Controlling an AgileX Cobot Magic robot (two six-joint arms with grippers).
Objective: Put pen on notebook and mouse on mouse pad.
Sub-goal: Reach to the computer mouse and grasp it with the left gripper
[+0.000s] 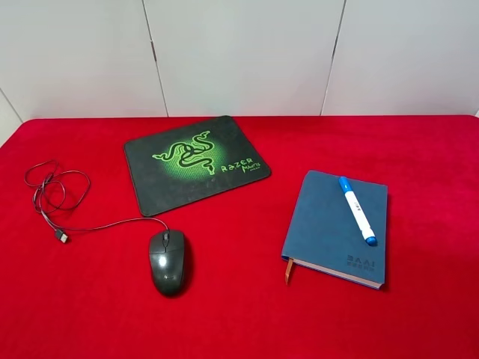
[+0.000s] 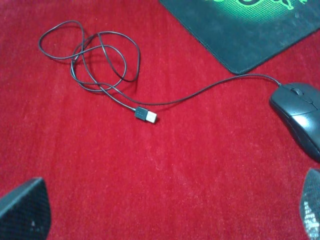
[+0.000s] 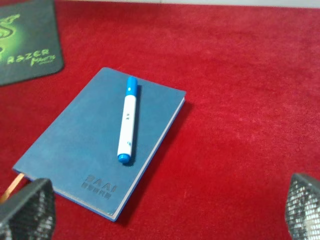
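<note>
well, from up high the pen (image 1: 357, 210) lies on the notebook (image 1: 329, 224), and the mouse (image 1: 167, 261) sits on the red cloth (image 1: 419, 314) near the mouse pad (image 1: 196, 162), not on it. left wrist view: the left gripper (image 2: 167, 207) is spread wide and holds nothing. right wrist view: the right gripper (image 3: 166, 207) is spread wide too, empty.

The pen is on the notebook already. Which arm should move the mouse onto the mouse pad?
Probably the left. The mouse lies on the left side, near the mouse pad, and shows close by the open left end effector. The right end effector faces the notebook and pen instead.
</note>
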